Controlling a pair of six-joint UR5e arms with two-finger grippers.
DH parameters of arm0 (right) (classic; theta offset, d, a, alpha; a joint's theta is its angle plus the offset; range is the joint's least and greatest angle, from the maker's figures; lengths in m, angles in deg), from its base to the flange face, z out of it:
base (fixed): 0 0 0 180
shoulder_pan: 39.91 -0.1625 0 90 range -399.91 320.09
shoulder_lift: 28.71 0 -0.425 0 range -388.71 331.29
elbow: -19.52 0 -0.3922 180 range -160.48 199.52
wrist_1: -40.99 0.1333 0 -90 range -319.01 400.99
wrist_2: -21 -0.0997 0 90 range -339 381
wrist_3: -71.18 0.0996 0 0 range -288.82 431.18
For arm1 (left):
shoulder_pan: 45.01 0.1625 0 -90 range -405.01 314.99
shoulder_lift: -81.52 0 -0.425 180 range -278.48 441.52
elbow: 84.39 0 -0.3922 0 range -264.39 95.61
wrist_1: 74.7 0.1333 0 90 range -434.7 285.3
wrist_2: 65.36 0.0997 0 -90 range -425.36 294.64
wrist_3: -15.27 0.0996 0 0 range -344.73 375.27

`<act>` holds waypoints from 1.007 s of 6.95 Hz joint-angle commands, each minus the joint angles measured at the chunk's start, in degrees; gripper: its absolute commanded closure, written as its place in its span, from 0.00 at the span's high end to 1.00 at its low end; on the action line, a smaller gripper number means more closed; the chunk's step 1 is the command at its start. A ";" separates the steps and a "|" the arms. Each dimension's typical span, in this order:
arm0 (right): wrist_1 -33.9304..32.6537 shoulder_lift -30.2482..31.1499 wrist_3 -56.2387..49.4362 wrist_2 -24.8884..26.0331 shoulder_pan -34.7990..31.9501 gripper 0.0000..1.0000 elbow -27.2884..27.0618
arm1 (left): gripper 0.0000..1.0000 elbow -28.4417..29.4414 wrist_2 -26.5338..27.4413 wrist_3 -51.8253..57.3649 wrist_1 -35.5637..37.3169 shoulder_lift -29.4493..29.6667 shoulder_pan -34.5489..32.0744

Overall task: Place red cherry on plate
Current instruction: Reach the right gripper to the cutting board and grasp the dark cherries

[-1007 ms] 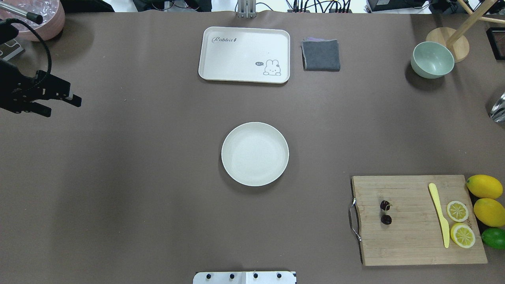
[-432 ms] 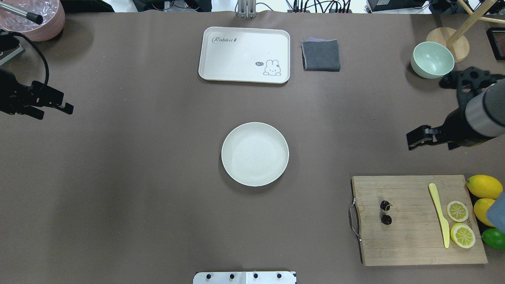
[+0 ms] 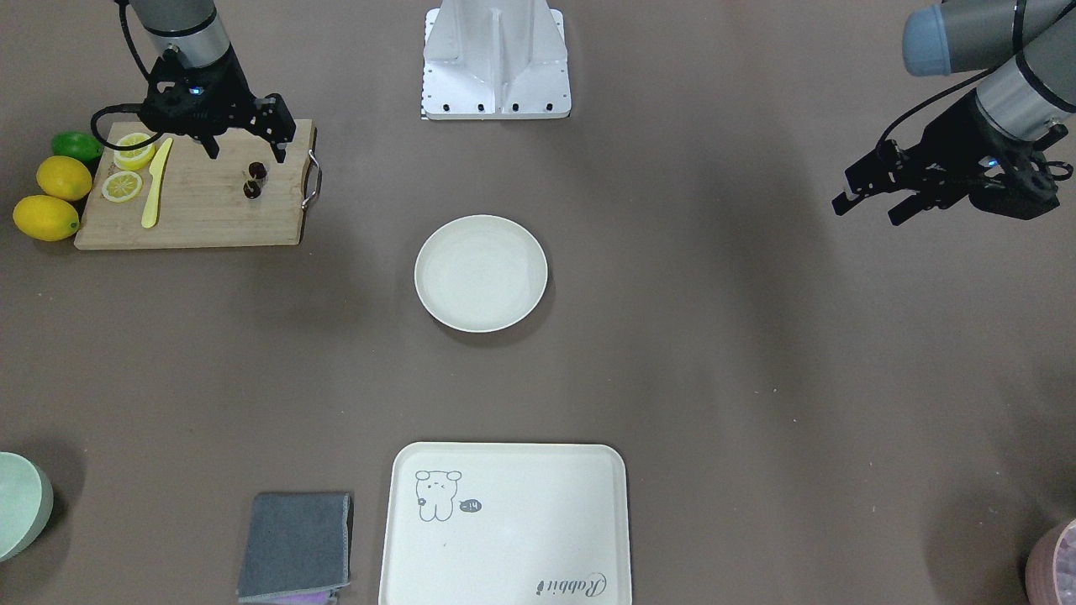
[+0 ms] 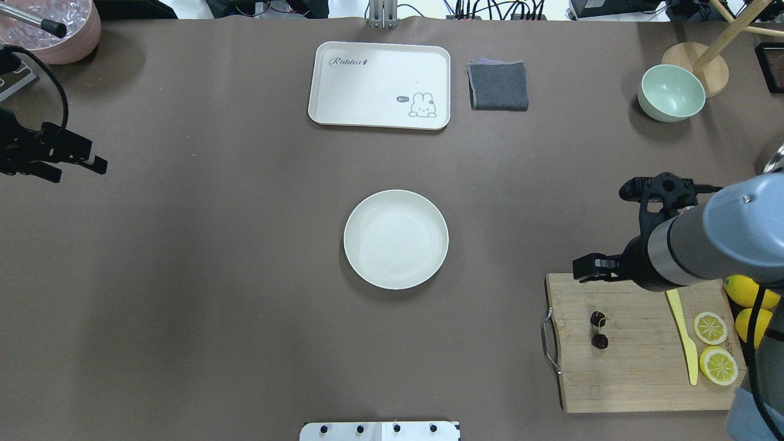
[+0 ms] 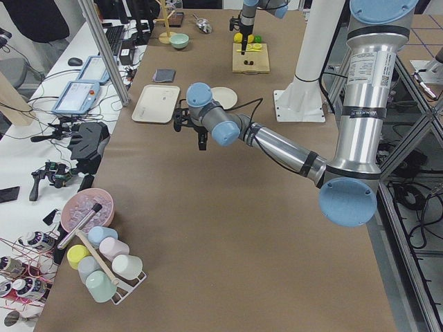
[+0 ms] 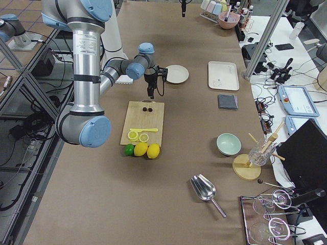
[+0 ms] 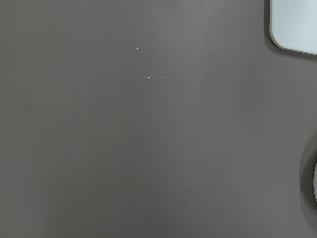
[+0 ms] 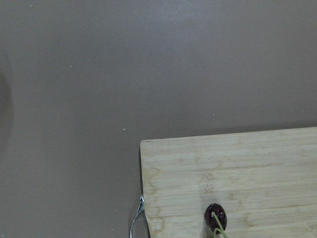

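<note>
The red cherry (image 4: 598, 331), a dark maroon pair on a thin stem, lies on the left part of the wooden cutting board (image 4: 643, 373). It also shows as the cherry (image 3: 254, 180) in the front view and the cherry (image 8: 216, 217) at the bottom of the right wrist view. My right gripper (image 3: 245, 153) hovers open above that end of the board, clear of the cherry and holding nothing. The round cream plate (image 4: 395, 239) sits bare at the table's middle. My left gripper (image 4: 79, 171) hangs open and holding nothing at the far left edge.
On the board lie a yellow knife (image 4: 683, 334) and two lemon slices (image 4: 710, 327), with lemons (image 3: 50, 197) and a lime (image 3: 77, 145) beside it. A rabbit tray (image 4: 380, 84), a grey cloth (image 4: 498, 86) and a green bowl (image 4: 671, 92) stand along the far side.
My right arm has come in from the right edge and swung down toward the cutting board. My left gripper has drawn back a little toward the left edge.
</note>
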 commanded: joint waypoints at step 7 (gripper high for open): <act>22.54 10.11 2.99 4.80 4.30 0.12 9.32 | 0.99 0.79 0.00 0.17 0.03 0.58 -0.43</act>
